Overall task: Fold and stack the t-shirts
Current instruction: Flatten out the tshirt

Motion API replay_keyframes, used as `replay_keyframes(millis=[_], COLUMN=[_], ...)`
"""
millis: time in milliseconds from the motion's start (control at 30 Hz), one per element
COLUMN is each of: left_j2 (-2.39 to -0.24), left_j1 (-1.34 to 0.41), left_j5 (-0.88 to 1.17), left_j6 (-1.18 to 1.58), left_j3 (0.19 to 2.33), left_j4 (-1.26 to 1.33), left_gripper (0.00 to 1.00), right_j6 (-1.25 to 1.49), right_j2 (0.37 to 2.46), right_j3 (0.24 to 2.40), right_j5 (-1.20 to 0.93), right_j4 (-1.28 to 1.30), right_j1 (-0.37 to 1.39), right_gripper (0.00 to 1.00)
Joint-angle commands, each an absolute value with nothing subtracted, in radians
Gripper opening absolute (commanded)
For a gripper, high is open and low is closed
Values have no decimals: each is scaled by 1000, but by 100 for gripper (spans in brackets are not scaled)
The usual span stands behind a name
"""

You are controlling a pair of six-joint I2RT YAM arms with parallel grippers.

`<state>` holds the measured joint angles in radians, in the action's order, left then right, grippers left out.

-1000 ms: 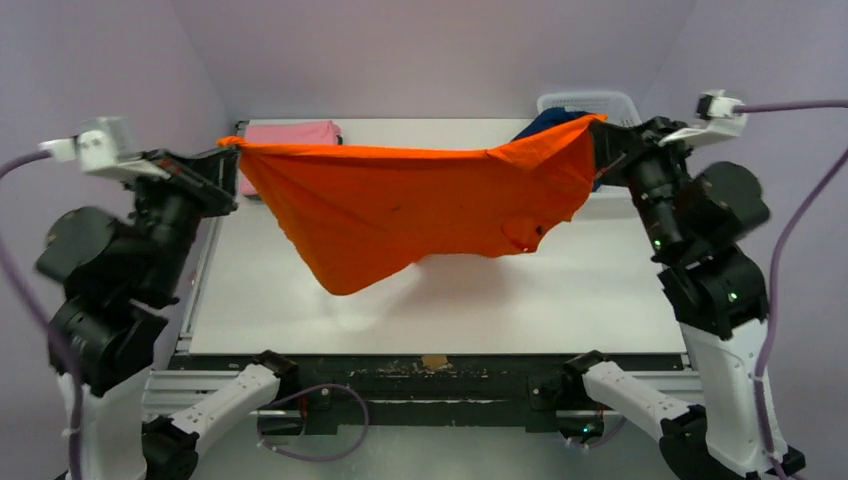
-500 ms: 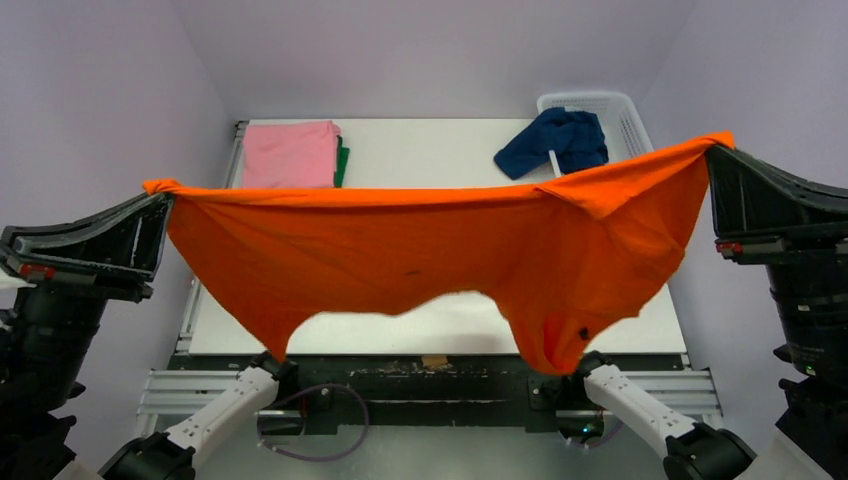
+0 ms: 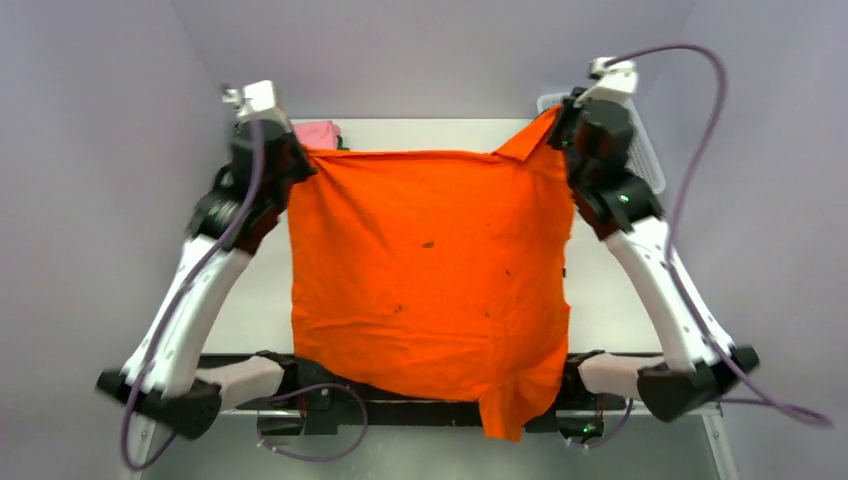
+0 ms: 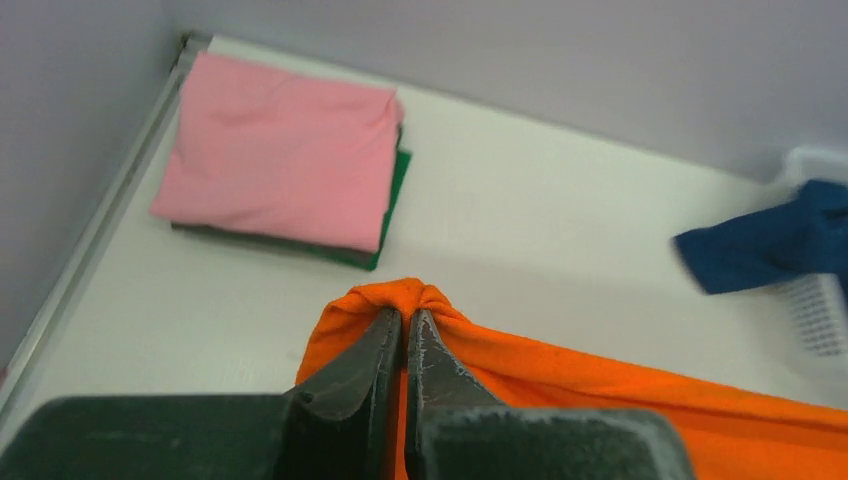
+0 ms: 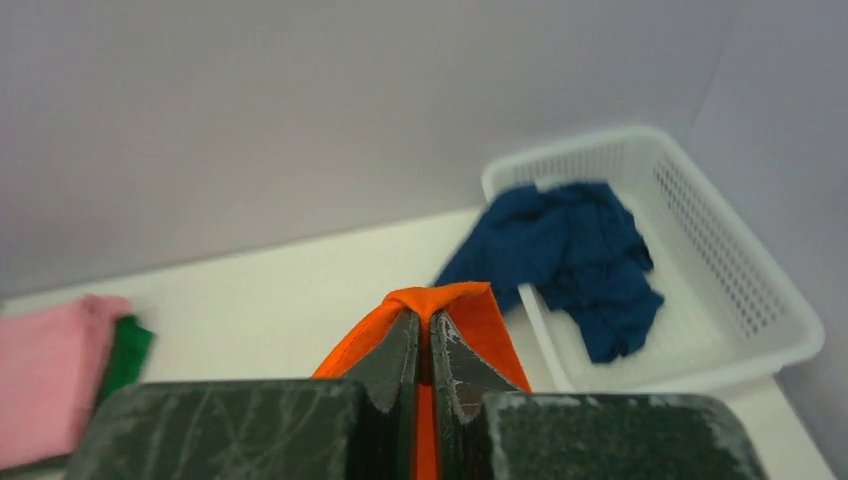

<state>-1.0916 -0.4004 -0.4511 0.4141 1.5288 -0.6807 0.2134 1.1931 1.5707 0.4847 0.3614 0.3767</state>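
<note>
1. Lilac walls [image 3: 430, 50] close in three sides of your workspace, and the white table [image 3: 260, 310] fills the floor of it.
2. Nearest you, the lower hem of the orange t-shirt [image 3: 430, 270] overlaps the table's near edge in the top view. One flap hangs lower than the rest, right of centre.
3. Further up, the cloth spreads as one wide sheet dotted with small dark specks and hides the middle of the table. You cannot tell from these views whether it rests on the surface or hangs clear of it.
4. Its top edge runs taut between your two grippers. The left gripper [image 4: 405, 315] is pinched tight on the upper left corner, with a small bunch of orange poking past the fingertips. The right gripper [image 5: 428, 320] is clamped just as tightly on the upper right corner, a fold of cloth standing up between its fingers.
5. Beyond the left gripper, at the far left of the table, the pink t-shirt [image 4: 280, 165] lies folded on top of the dark green t-shirt [image 4: 390, 215]. Green shows only along the right and near edges.
6. At the far right stands the white mesh basket [image 5: 740, 270]. The navy t-shirt [image 5: 570, 260] lies crumpled inside it, with part spilling over the left rim onto the table.
</note>
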Motion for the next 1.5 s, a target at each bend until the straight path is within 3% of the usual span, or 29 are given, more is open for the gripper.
replay_keyframes(millis=[0,167,200,300,400,467,567,733,1033,1233,1467], left_j2=[-1392,-1823,-1888,-1967,-1893,-1840,-1771,-1664,-1564,-1689,-1916], left_j1=[-318,-238,-226,-216,-216,-216,-220,-254,-299,-299,-291], left_j5=[-518,-378,-347,-326,-291,-258,-182,-71,-14,38,85], left_j6=[512,568,581,581,568,566,567,560,595,621,637], left_j3=[1417,1616,1669,1737,1667,1622,1565,1388,1122,1142,1348], left_j4=[-570,-627,-656,-693,-609,-585,-587,-556,-477,-456,-511], left_gripper=[0,0,8,53,98,100,100,100,100,100,100], right_j6=[294,373,386,419,430,431,445,460,517,538,548], right_j2=[1386,1754,1854,2001,1979,1913,1810,1721,1726,1836,2021], right_j3=[1397,1451,1500,1660,1639,1581,1458,1310,1164,1196,1333], right_j5=[550,402,379,369,346,312,264,96,37,79,26], right_j4=[197,143,176,294,263,221,202,189,197,283,311], right_j1=[339,316,312,306,307,307,307,305,304,286,224], right_gripper=[0,0,3,44,68,80,83,84,83,83,82])
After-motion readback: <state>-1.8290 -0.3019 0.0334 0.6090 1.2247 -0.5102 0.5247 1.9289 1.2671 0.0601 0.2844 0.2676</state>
